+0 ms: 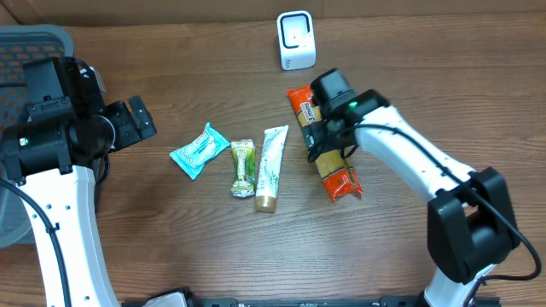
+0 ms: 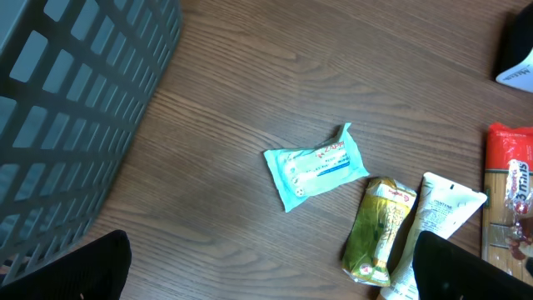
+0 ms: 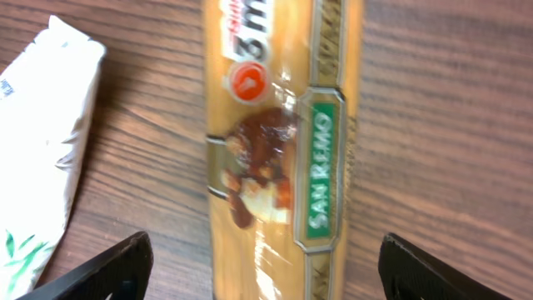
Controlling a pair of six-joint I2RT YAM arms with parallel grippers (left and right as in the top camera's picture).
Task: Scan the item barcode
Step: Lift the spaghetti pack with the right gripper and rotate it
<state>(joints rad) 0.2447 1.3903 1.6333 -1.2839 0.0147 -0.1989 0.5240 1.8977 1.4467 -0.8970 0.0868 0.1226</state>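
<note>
A long orange and red pasta packet (image 1: 340,177) marked San Remo (image 3: 283,150) lies on the wooden table, right of centre. My right gripper (image 1: 328,139) hangs over its middle, open; in the right wrist view the gripper (image 3: 271,275) has one black finger on each side of the packet, with a gap to both. A white barcode scanner (image 1: 296,40) stands at the back of the table. My left gripper (image 1: 141,119) is at the far left, open and empty (image 2: 271,275), above bare wood.
A teal sachet (image 1: 199,150) (image 2: 316,165), a green snack packet (image 1: 243,167) (image 2: 379,229) and a white tube (image 1: 271,166) (image 3: 42,150) lie in a row left of the pasta. A grey slatted basket (image 1: 26,51) (image 2: 67,108) stands at the left edge.
</note>
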